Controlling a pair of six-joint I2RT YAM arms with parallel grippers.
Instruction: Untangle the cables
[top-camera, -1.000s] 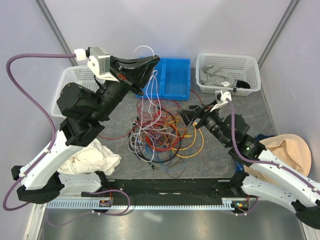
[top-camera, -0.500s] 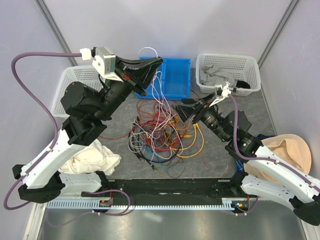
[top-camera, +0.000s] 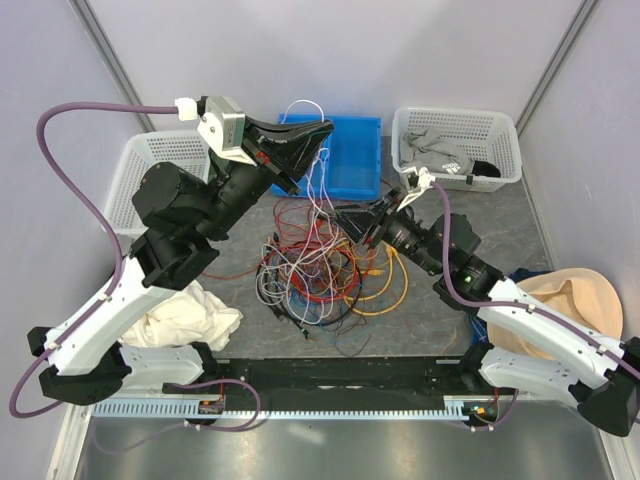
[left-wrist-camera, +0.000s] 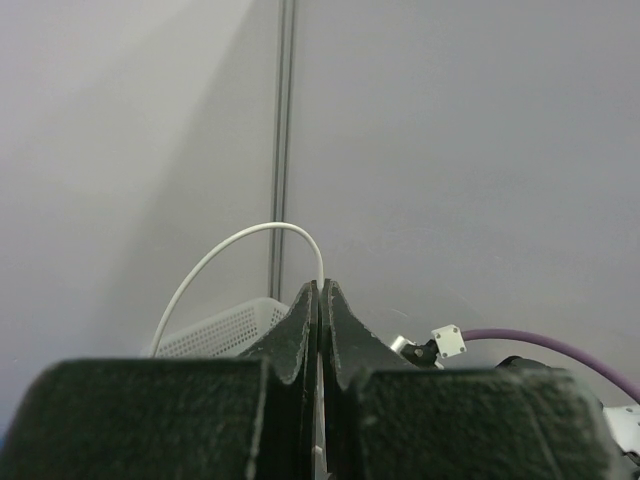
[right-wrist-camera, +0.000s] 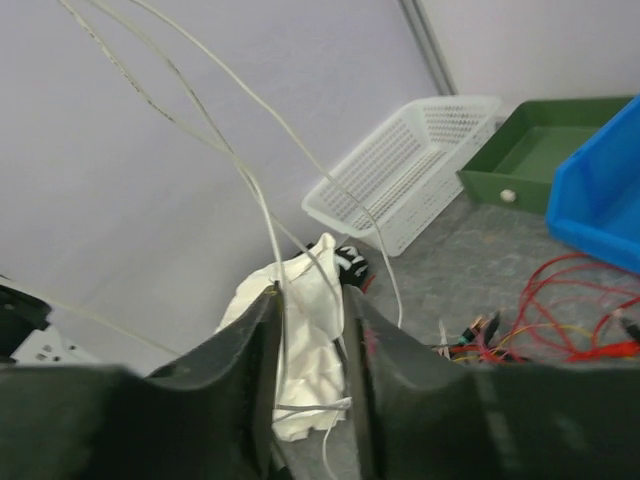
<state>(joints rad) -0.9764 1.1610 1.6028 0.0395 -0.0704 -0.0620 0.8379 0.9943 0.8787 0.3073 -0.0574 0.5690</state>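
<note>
Left gripper (left-wrist-camera: 320, 292): closed, pinching a white cable (left-wrist-camera: 230, 250) that arcs out from between the fingertips, raised above the table (top-camera: 400, 322).
Right gripper (right-wrist-camera: 308, 295): jaws apart, with white strands running through the gap; none looks pinched.
Cables (top-camera: 318, 268): one tangled heap at the table's centre, between the two arms, in red, orange, yellow, white, blue and black. White strands rise from it to the left gripper.
Cable count: cannot be told; single wires are lost in the heap. About three white strands cross the right wrist view.
Cable ends: mostly buried, with a few small plugs at the heap's edge.
Baskets: two, white. The left one (top-camera: 140, 160) is half hidden behind the left arm. The right one (top-camera: 455, 120) holds grey fabric.
Blue bin (top-camera: 355, 150): one, its left side covered by the left gripper.
Green tray (right-wrist-camera: 540, 150): one, seen only from the right wrist, partly behind the blue bin.
White cloth (top-camera: 190, 315): one, partly under the left arm.
Tan cloth (top-camera: 580, 295): one, partly under the right arm; its kind is unclear.
</note>
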